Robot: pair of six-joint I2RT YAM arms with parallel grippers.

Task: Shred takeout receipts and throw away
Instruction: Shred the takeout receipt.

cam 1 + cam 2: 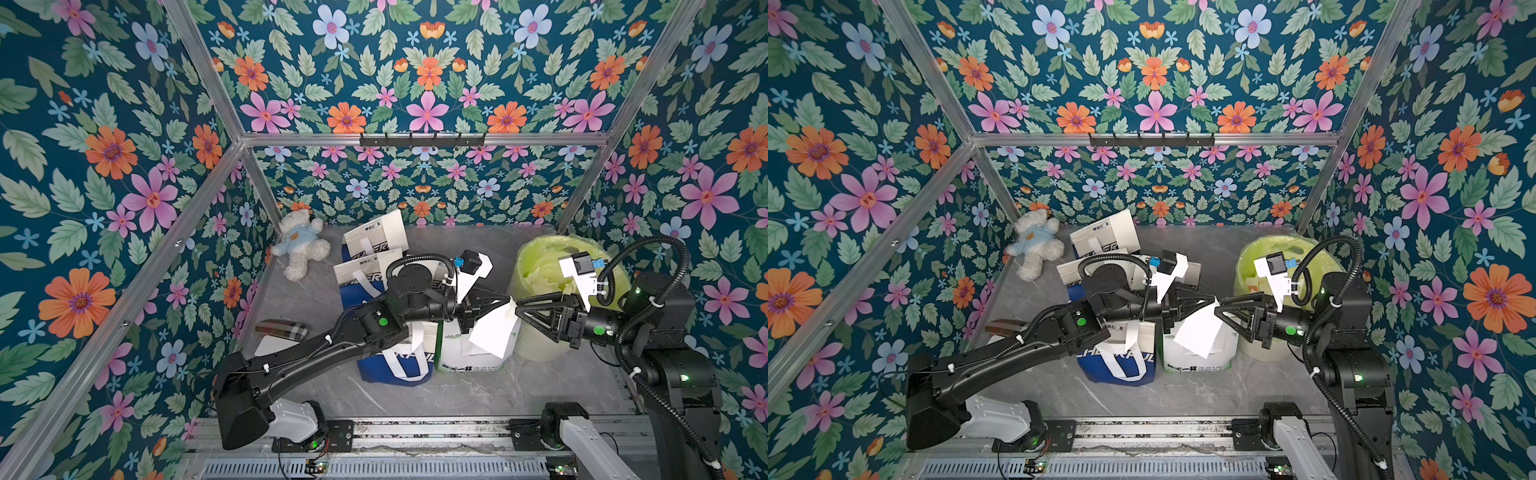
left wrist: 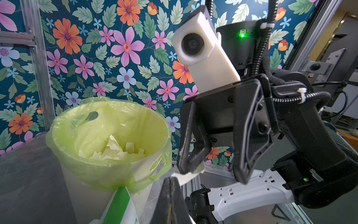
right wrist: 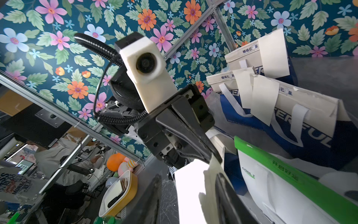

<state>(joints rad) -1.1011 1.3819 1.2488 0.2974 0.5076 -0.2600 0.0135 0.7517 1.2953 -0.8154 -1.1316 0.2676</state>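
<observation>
Nearest you, the rail (image 1: 415,432) along the near edge carries both arm bases. From it the arms reach in and meet tip to tip above the grey surface (image 1: 457,399). Your left tool (image 1: 508,300) is pressed together on the upper corner of a receipt (image 1: 493,332). The white sheet hangs tilted from it, in front of the white bag with the green band (image 1: 451,353).

Your right tool (image 1: 518,311) faces it from the right with its jaws apart. The right wrist view shows the sheet's edge lying between its fingers (image 3: 224,199). The left wrist view shows one finger right beside the paper's ragged edge, though you cannot tell whether it touches.

Just right of the held sheet stands the bin with the lime liner (image 1: 536,351), and torn scraps (image 2: 120,151) lie at its bottom. Left of the green-banded bag sits a blue and white bag (image 1: 390,365) with white straps, and further bags (image 1: 372,239) of the same kind stand behind it. Other receipts (image 3: 263,100) hang from the tops of those bags. A teddy bear (image 1: 301,245) lies at the far left.
</observation>
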